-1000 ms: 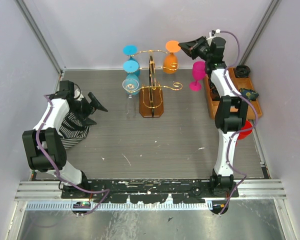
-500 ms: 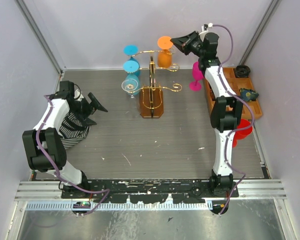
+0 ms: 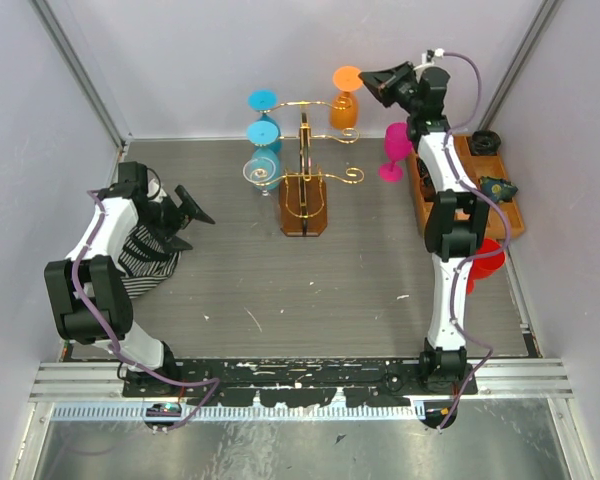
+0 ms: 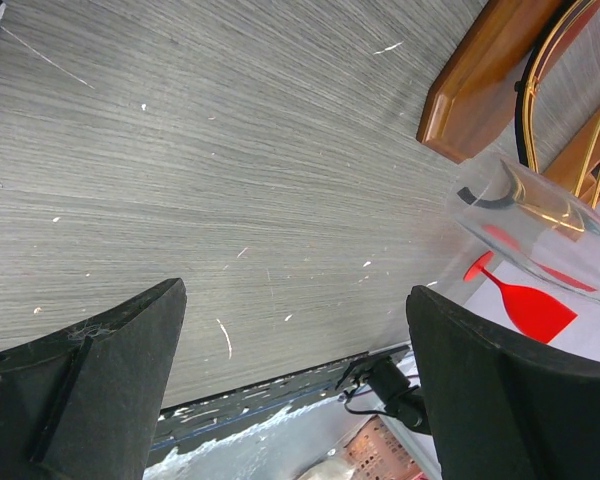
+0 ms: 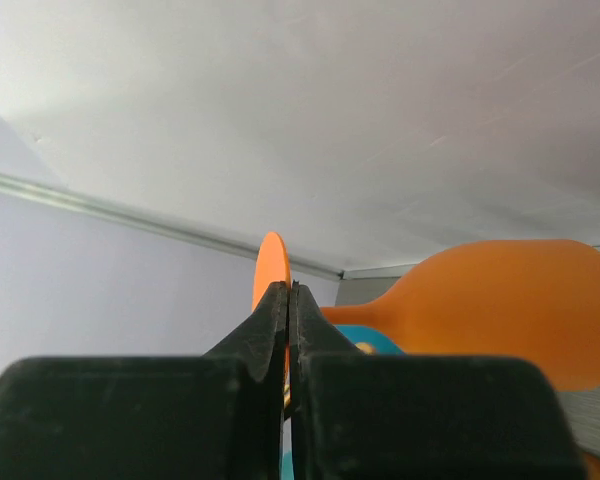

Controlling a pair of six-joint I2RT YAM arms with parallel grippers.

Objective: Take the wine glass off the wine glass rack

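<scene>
Right wrist view: the right pincer (image 5: 289,300) is clenched on the orange wine glass (image 5: 500,310) by its thin foot, so the bowl hangs beside the fingers, near the wire rack (image 3: 302,180); the left pincer (image 4: 295,300) gapes empty.

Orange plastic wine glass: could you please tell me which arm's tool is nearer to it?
Right. The right tool is shut on the orange plastic wine glass, at its foot; the left tool hangs open far off to its left.

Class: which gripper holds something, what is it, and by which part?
The right gripper pinches the orange wine glass by its flat foot; the left gripper holds nothing.
</scene>
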